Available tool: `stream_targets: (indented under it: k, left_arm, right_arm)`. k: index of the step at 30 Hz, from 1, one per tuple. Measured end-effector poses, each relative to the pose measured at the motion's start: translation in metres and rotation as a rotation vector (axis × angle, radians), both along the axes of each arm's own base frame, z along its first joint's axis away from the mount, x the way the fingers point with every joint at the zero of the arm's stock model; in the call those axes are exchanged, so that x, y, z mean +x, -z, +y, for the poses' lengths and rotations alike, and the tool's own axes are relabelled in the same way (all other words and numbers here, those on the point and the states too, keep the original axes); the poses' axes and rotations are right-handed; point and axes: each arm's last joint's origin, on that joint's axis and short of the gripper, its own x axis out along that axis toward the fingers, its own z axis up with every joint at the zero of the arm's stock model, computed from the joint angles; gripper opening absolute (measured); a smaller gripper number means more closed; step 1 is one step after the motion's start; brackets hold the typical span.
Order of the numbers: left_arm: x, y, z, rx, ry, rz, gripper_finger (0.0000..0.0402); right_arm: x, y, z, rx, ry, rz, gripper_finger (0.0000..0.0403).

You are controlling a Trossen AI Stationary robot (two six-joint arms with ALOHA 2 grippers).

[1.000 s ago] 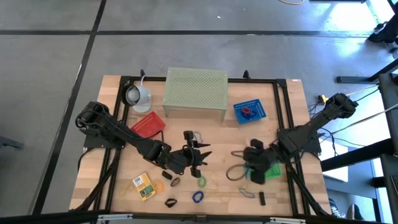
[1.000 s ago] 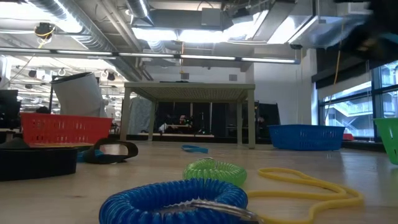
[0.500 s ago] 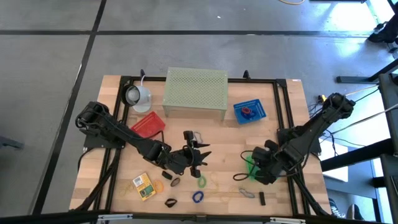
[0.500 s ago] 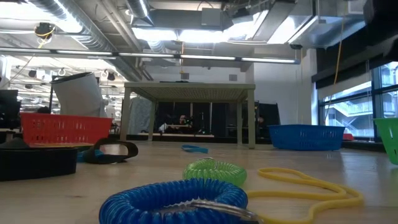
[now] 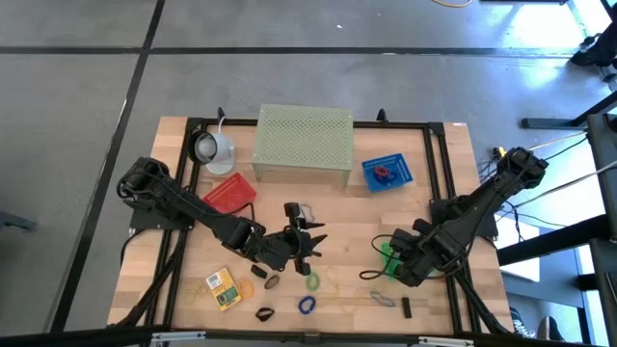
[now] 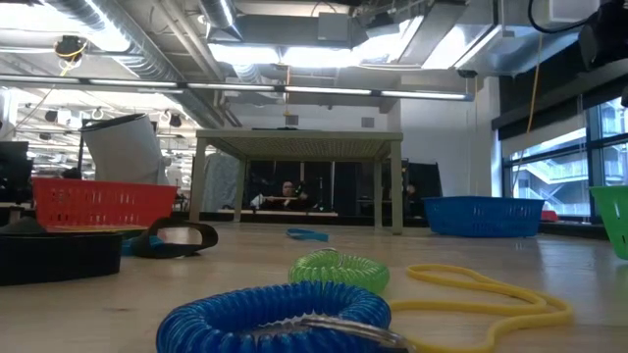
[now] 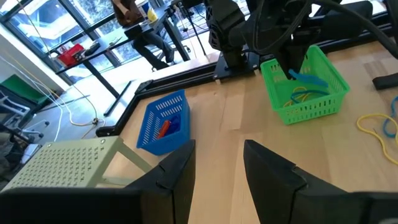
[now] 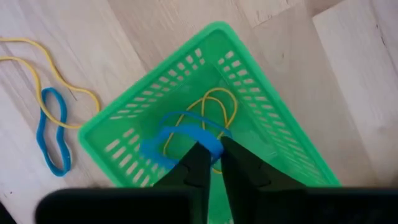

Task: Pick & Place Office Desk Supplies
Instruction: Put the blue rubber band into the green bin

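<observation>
My right gripper (image 8: 211, 149) points down into the green basket (image 8: 205, 112), its fingers a narrow gap apart. A blue rubber band (image 8: 177, 140) lies right at the fingertips, over a yellow band (image 8: 217, 106) on the basket floor. My left gripper (image 7: 219, 168) hovers open over the table's middle (image 5: 307, 241) with nothing between its fingers. Just on its near side lie a green coil loop (image 5: 312, 281), a blue coil loop (image 5: 307, 305), a black clip (image 5: 264, 313) and yellow packets (image 5: 224, 287). My right gripper is letting go of the blue rubber band it brought, inside the green basket. The band runs across the fingertips (image 8: 200, 152), which hide that spot, so I cannot tell whether they still touch it. The rest of the band lies in the basket.
Another blue band (image 8: 50, 134) and a yellow band (image 8: 56, 78) lie on the table beside the green basket. A blue basket (image 5: 387, 173), a red basket (image 5: 230, 193), the pale green perforated stand (image 5: 303, 143) and a white cup (image 5: 212, 147) stand farther back.
My right gripper has gone a little toward the table's right edge and down over the green basket. It has tipped to point almost straight down and rolled at the wrist.
</observation>
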Motion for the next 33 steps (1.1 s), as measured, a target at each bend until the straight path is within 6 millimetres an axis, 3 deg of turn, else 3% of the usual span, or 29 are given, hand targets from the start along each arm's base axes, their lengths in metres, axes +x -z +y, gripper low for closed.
stream_targets:
  k: [13,20,25,33]
  left_arm:
    - [-0.001,0.001,0.003,0.056,-0.076,0.005,0.0130]
    - [0.002,0.013,0.024,-0.087,-0.077,0.099,0.0130]
    - [0.013,0.035,0.052,-0.213,-0.047,0.248,0.0130]
    - [0.036,0.096,0.079,-0.252,0.035,0.486,0.0130]
  right_arm:
    - [-0.001,0.000,0.003,0.079,-0.010,0.059,0.0152]
    - [-0.002,0.000,0.007,0.172,-0.023,0.121,0.0169]
    - [-0.002,0.000,0.007,0.170,-0.030,0.117,0.0163]
    - [0.000,0.000,0.006,0.128,-0.044,0.065,0.0158]
